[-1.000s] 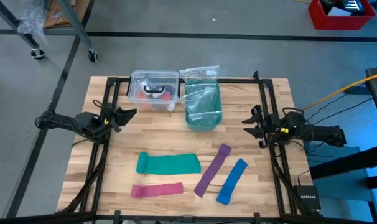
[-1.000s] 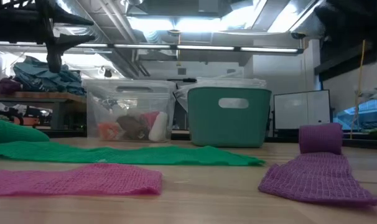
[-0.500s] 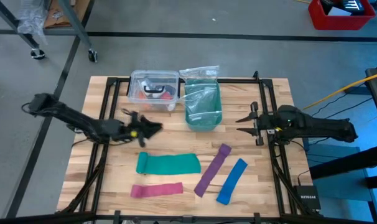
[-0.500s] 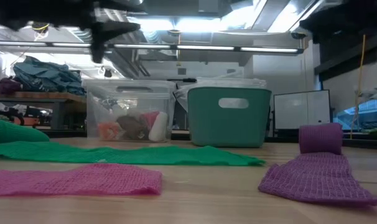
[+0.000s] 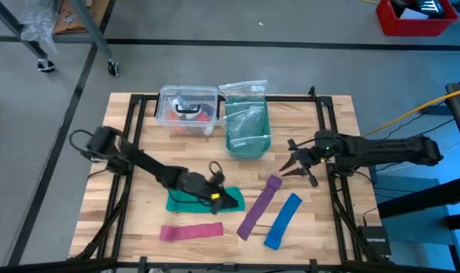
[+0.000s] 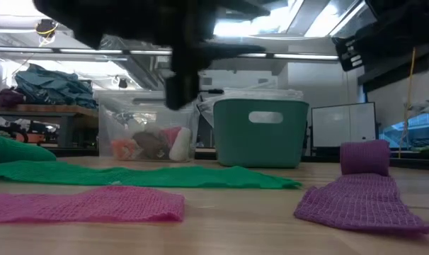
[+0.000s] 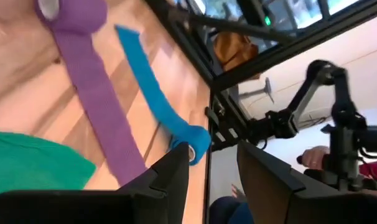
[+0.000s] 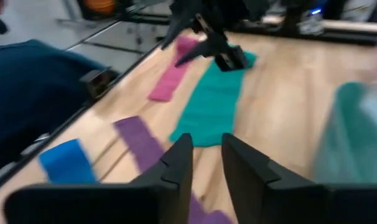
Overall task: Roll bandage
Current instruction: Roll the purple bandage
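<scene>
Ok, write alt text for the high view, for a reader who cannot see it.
Seen from above, the left gripper hovers open over the green strip on a wooden table, while the right gripper hangs open just above the partly rolled end of the purple bandage. A blue strip and a pink strip lie nearby; a clear box and teal bin stand behind.

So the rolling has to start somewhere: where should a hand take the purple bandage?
At its already rolled end, nearest the right hand, coming from above. That end stands up as a small roll, while the rest lies flat on the table.
</scene>
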You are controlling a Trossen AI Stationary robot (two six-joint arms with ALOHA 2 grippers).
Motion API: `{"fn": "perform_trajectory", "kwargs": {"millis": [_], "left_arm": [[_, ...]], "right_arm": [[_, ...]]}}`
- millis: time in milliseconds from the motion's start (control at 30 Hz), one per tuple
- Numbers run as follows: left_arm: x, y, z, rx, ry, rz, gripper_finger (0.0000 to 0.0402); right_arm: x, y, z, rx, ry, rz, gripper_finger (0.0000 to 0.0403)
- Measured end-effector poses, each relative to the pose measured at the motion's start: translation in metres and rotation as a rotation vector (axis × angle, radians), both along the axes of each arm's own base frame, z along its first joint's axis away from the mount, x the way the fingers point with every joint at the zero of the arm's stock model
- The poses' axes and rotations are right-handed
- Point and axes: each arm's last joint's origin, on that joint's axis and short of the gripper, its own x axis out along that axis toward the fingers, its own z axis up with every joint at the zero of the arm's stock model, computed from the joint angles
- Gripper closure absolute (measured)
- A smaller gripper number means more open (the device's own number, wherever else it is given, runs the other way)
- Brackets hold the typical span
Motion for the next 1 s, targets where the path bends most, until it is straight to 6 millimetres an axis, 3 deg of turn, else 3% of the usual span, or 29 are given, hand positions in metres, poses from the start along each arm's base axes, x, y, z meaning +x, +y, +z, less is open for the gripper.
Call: {"fn": "perform_trajectory", "kwargs": {"millis": [167,300,433,600,800,1000], "left_arm": [[0.029,-0.015,0.008,0.2,-0.06,-0.078,0.0274],[0.042,-0.028,0.019,0.476,0.027,-0.152,0.0288],[0.046,-0.035,0.035,0.661,0.115,-0.19,0.0328],[0.049,-0.039,0.046,0.726,0.082,-0.211,0.0392],[0.051,-0.042,0.038,0.696,0.108,-0.206,0.0398],[0.058,-0.055,-0.002,0.646,0.18,-0.221,0.04]], "right_arm": [[0.002,0.001,-0.005,0.017,0.042,0.033,0.0363],[0.002,0.0,-0.009,0.009,0.088,0.016,0.0392],[0.0,-0.001,-0.015,-0.016,0.15,-0.044,0.0394],[-0.003,-0.004,-0.021,-0.05,0.232,-0.124,0.0392],[-0.006,-0.005,-0.027,-0.056,0.309,-0.193,0.0395],[-0.006,-0.005,-0.026,-0.051,0.312,-0.213,0.0399]]}}
